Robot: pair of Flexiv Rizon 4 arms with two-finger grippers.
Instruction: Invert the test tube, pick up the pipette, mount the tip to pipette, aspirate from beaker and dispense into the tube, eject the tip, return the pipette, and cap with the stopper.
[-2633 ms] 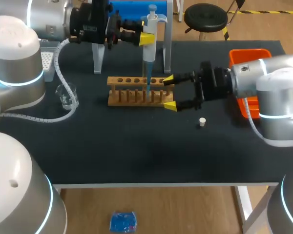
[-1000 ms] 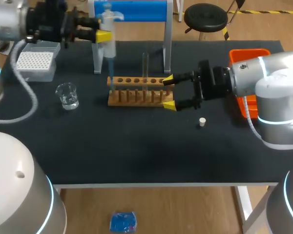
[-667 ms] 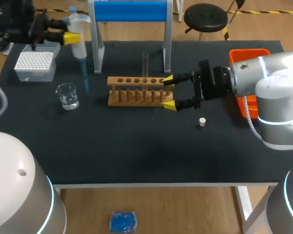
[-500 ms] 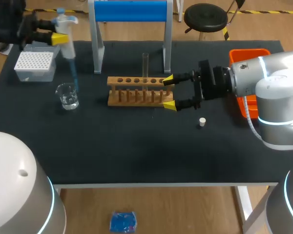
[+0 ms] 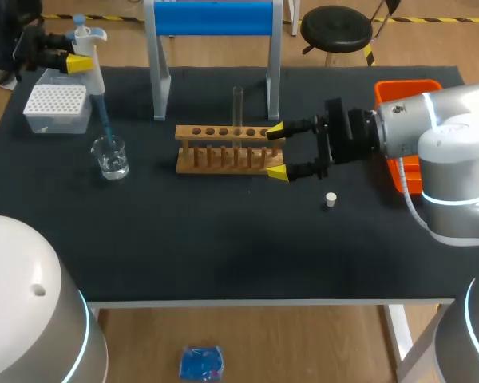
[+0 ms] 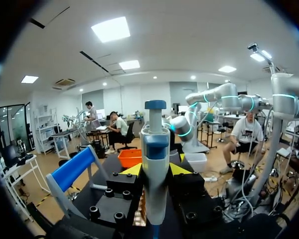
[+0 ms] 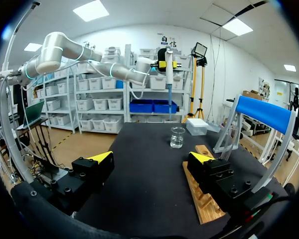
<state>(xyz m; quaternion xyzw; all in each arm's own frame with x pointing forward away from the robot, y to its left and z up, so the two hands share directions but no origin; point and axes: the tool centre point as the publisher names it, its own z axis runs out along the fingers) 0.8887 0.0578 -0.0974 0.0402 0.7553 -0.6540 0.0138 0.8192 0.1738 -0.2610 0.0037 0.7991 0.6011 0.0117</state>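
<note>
Our left tool (image 6: 156, 171) is clamped on the pipette (image 6: 155, 147), one yellow finger on each side of its body. In the head view the pipette's blue tip (image 5: 104, 125) slants down to the mouth of the beaker (image 5: 112, 158), which stands near the tip box (image 5: 57, 108). We cannot tell whether the tip's end is inside the rim or just above it.

Our right tool (image 5: 277, 151) has its fingers apart at the end of the rack (image 5: 222, 153). The test tube (image 5: 238, 104) stands upright in the rack, and the stopper (image 5: 330, 199) lies on the counter (image 5: 223, 239) nearby.

We judge the main risk to be the slant. On the way down the tip could catch the glass rim and tip the beaker, spilling its liquid. A shallow dip would draw air. Any swing of the right tool could jolt the rack and tube.
</note>
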